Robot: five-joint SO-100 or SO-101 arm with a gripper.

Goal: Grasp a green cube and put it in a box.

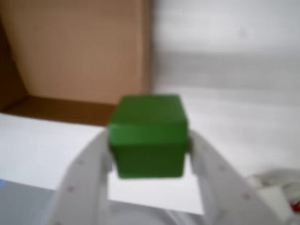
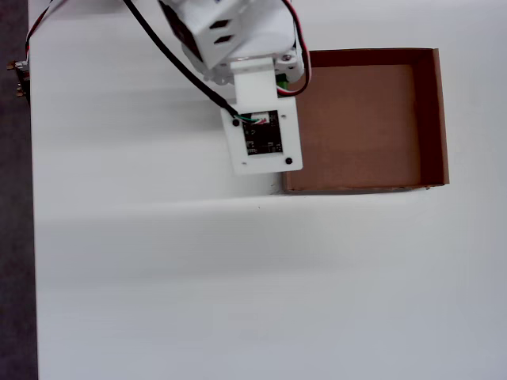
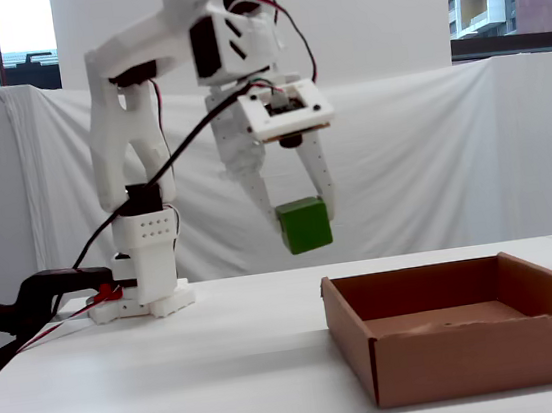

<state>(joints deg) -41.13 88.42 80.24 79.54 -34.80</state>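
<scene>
The fixed view alone shows height: the tool holds the green cube in the air, well above the white tabletop and just left of the box, higher than its walls. The wrist view shows the grip closely: two white fingers press the cube's left and right faces, with the tool clamped on it and a brown wall of the box behind (the picture is blurred). In the overhead view the arm's wrist and a small circuit board cover nearly all of the cube; only a sliver of green peeps out at the left wall of the box. The brown floor of the box is bare in the overhead view.
</scene>
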